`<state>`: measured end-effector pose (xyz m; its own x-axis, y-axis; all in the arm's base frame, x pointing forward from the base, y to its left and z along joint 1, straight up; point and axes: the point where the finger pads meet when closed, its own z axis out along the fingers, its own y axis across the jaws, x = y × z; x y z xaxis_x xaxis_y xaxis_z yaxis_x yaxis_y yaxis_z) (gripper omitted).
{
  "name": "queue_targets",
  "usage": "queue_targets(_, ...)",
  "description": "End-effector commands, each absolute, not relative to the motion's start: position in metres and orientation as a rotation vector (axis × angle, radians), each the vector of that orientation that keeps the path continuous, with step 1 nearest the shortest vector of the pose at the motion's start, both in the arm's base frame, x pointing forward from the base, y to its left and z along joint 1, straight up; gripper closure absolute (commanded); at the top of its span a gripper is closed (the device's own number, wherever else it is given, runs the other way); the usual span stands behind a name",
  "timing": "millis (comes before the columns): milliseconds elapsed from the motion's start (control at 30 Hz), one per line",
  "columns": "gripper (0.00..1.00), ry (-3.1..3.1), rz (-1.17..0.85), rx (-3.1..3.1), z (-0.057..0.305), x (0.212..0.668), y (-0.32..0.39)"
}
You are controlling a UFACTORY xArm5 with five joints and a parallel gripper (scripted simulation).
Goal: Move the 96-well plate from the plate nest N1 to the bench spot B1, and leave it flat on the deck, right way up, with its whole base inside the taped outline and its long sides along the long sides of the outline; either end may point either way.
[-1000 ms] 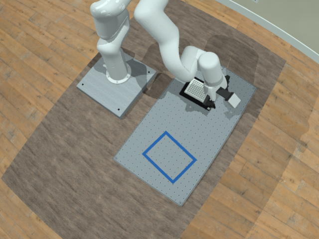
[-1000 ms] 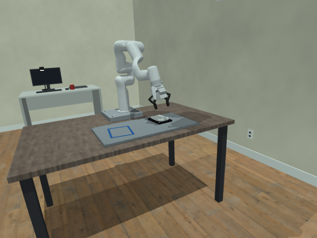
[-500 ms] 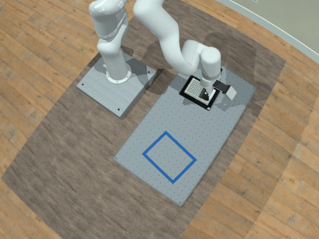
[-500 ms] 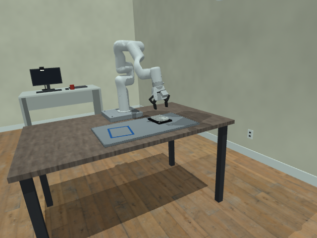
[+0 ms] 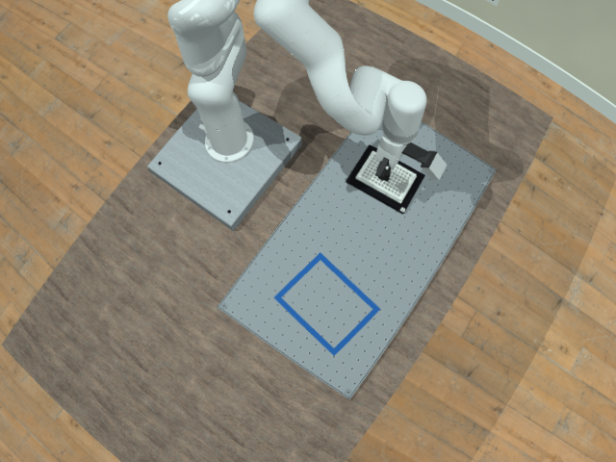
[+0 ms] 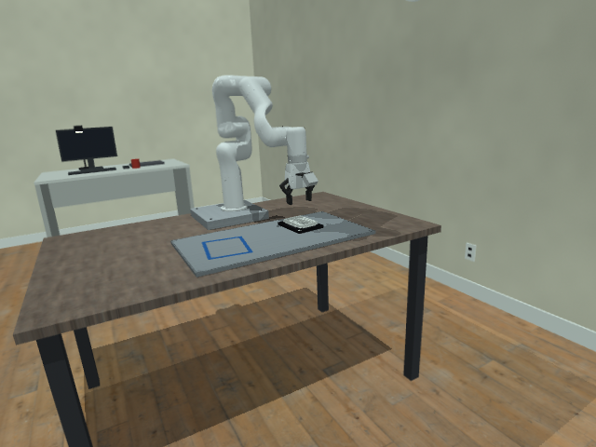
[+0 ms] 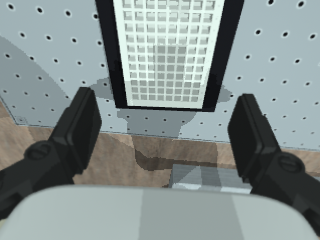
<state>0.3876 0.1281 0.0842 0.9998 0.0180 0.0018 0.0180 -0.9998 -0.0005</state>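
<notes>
The white 96-well plate (image 5: 390, 180) lies flat in the black plate nest N1 (image 5: 356, 182) at the far end of the grey perforated deck. It also shows in the exterior view (image 6: 301, 222) and in the wrist view (image 7: 167, 50). My gripper (image 6: 298, 195) is open and empty. It hangs well above the plate, pointing down. In the wrist view the two fingers stand wide apart, with the plate's near short end ahead of them. The blue taped outline B1 (image 5: 326, 304) is at the deck's near end, with nothing in it (image 6: 226, 247).
The grey deck (image 5: 358, 258) lies on a wooden table. The arm's base plinth (image 5: 223, 168) stands to the deck's left. A side desk with a monitor (image 6: 87, 144) stands against the back wall, far from the table.
</notes>
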Motion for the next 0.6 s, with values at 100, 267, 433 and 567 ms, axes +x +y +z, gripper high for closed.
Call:
queue_targets(100,0.00,-0.035,0.001,-3.142,0.0854,0.3855,0.1295)
queue_targets(267,0.00,-0.035,0.001,-3.142,0.0854,0.3854,0.1295)
queue_targets(433,0.00,-0.035,0.001,-3.142,0.0805,0.3854,0.1295)
queue_targets(567,0.00,-0.035,0.001,-3.142,0.0771,0.3854,0.1295)
